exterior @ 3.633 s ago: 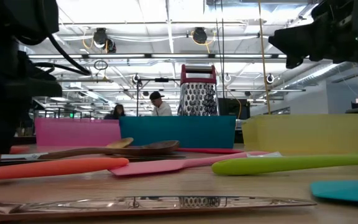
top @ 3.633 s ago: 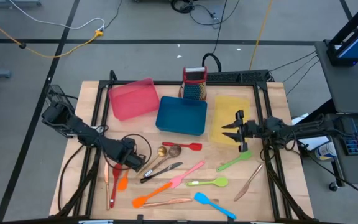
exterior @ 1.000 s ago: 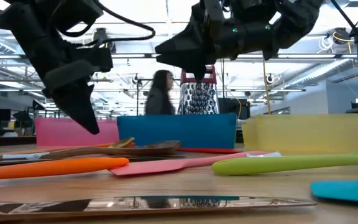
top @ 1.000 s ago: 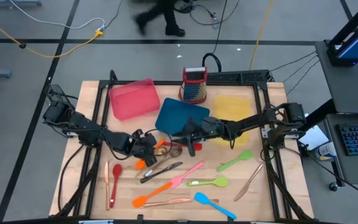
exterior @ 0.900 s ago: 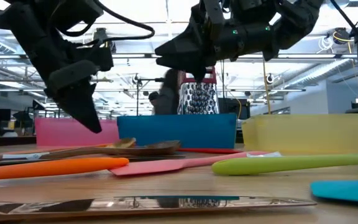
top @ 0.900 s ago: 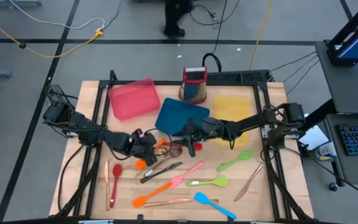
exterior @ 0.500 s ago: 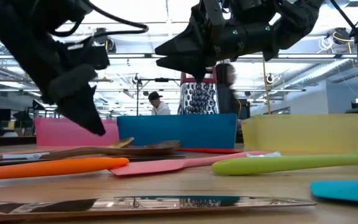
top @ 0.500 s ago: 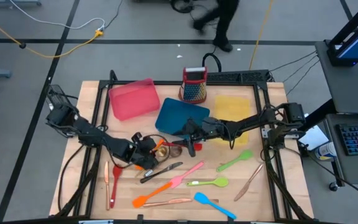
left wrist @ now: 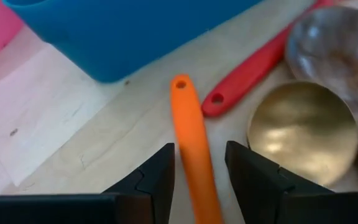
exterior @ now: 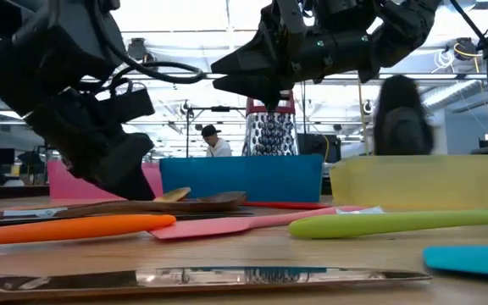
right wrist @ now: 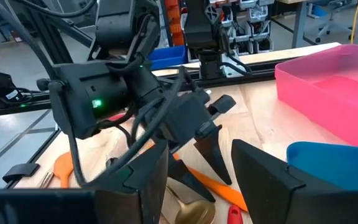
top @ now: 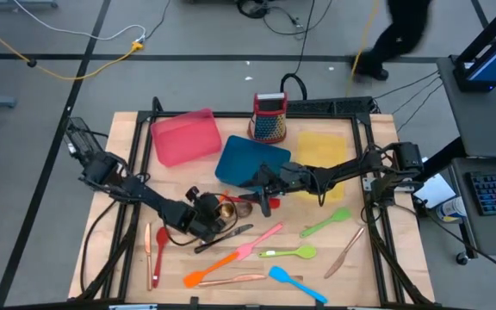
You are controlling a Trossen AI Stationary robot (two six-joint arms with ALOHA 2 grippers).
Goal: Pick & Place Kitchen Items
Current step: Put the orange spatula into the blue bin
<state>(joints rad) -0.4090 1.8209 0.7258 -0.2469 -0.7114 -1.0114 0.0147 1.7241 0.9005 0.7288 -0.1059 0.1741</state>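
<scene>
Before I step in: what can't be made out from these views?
- High view: orange utensil mostly hidden under left gripper.
- Left wrist view: whether the fingers touch its handle, unclear.
- Right wrist view: right gripper appears empty; its fingers block the table below.
</scene>
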